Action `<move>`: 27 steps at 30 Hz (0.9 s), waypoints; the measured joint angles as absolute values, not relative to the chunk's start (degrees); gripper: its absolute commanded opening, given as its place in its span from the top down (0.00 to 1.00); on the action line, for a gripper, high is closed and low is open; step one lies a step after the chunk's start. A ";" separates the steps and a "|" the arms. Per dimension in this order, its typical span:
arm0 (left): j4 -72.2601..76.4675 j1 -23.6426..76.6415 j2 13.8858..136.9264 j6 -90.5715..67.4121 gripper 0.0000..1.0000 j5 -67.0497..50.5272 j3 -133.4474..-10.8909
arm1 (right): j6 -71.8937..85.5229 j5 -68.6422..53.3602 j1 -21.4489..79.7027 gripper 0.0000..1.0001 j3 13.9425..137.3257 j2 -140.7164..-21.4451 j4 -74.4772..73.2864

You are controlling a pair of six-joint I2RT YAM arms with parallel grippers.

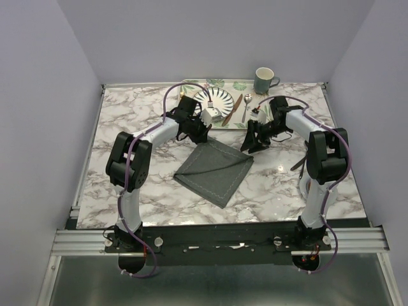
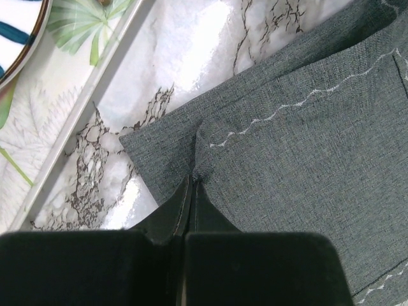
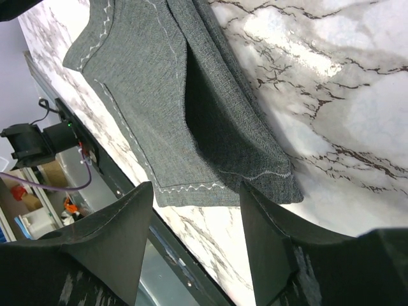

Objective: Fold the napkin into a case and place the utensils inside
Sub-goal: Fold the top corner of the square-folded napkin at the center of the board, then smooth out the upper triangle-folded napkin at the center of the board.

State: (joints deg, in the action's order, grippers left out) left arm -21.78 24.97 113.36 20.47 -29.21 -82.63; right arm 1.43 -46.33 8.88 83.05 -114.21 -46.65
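The dark grey napkin (image 1: 213,169) lies folded on the marble table, with its pale stitched border showing. My left gripper (image 1: 199,131) is at its far corner; in the left wrist view the jaws (image 2: 193,182) are shut together on the edge of the top layer of the napkin (image 2: 306,146). My right gripper (image 1: 252,141) hovers at the right corner. In the right wrist view it (image 3: 197,220) stands open just off the napkin's (image 3: 159,95) corner, holding nothing. The striped plate (image 1: 217,102) is empty. The knife (image 1: 236,110) and spoon (image 1: 246,105) lie beside it.
A leaf-patterned tray (image 1: 210,83) holds the plate at the back of the table. A grey-green mug (image 1: 264,80) stands at the back right. The tray's white rim (image 2: 83,108) runs close to the napkin's far corner. The table's near edge (image 3: 166,242) shows under the right gripper.
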 measured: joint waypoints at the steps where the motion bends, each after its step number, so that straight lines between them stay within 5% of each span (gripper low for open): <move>1: -21.93 24.86 113.38 20.32 0.99 -29.19 -82.65 | 1.41 -46.30 8.88 0.36 83.11 -114.32 -46.63; 6: -22.28 24.69 113.71 19.79 0.95 -29.17 -82.65 | 1.41 -46.09 8.88 0.38 83.22 -114.76 -46.74; 10: -22.41 24.64 114.10 19.11 0.71 -29.12 -83.02 | 1.41 -45.84 8.88 0.37 83.24 -114.76 -47.16; 16: -21.58 24.40 113.99 17.34 0.49 -27.44 -82.76 | -0.43 -45.19 8.88 0.38 83.24 -114.74 -48.14; 27: -17.10 17.82 94.35 3.33 0.44 -30.74 -69.25 | -3.57 -47.70 9.23 0.51 83.24 -109.43 -49.76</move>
